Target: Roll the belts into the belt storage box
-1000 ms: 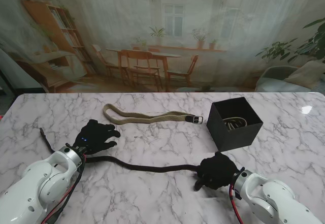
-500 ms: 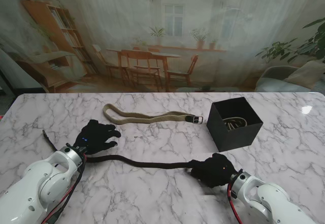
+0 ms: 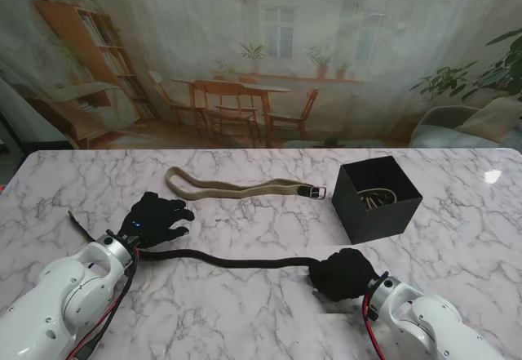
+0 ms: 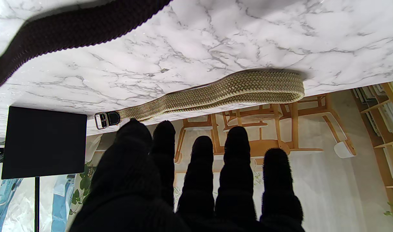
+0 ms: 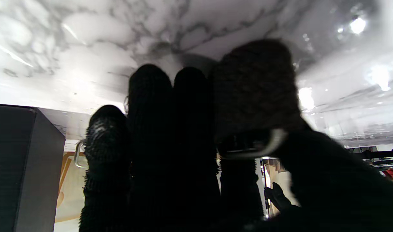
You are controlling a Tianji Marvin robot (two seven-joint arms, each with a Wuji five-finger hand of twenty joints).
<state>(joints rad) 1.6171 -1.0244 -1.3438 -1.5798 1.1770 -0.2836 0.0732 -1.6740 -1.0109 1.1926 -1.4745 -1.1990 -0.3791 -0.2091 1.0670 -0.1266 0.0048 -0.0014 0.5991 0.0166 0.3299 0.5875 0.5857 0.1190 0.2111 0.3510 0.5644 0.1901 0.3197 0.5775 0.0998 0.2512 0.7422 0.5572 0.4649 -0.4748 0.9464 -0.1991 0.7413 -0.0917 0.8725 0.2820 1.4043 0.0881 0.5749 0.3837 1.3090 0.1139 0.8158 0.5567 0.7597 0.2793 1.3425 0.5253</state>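
The black-gloved right hand (image 3: 344,273) is closed around the buckle end of the long black woven belt (image 3: 236,260). The black square storage box (image 3: 376,198) sits at its one o'clock. The black-gloved left hand (image 3: 155,219), fingers spread, hovers beside the belt's far end, with the tan braided belt (image 3: 236,186) at its one o'clock.

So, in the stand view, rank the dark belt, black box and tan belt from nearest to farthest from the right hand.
From the right hand:
1. Dark belt, its end at the hand, running left.
2. Black box, just beyond, farther from me.
3. Tan belt, far side, toward the left.
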